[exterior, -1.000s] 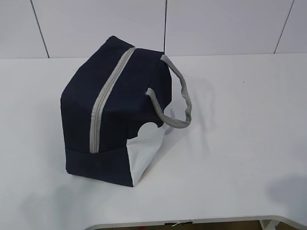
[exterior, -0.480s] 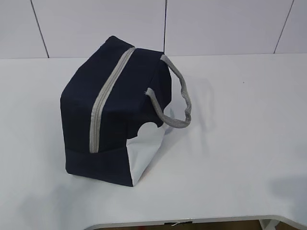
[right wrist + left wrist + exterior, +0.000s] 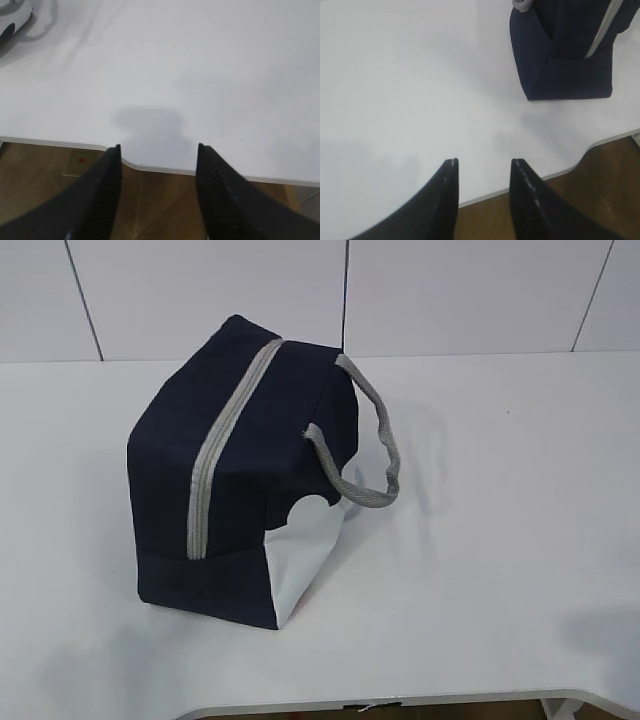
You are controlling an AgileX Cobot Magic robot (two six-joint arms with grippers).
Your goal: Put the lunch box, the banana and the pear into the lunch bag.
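Navy-blue boxy fabric lunch bag [image 3: 240, 480] sits zipped on my white counter [image 3: 500, 490], nearer my left pincer [image 3: 482, 172]; both pincers, including the right [image 3: 159, 160], hang released, empty.

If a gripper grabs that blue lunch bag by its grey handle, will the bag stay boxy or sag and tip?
The lunch bag is fabric with creased corners, so it will probably sag some. Its handle is a limp loop set on one side, so it may tilt when lifted. It is zipped shut, so its weight cannot be judged.

Left tool [image 3: 484, 167] and right tool [image 3: 159, 152] agape, empty
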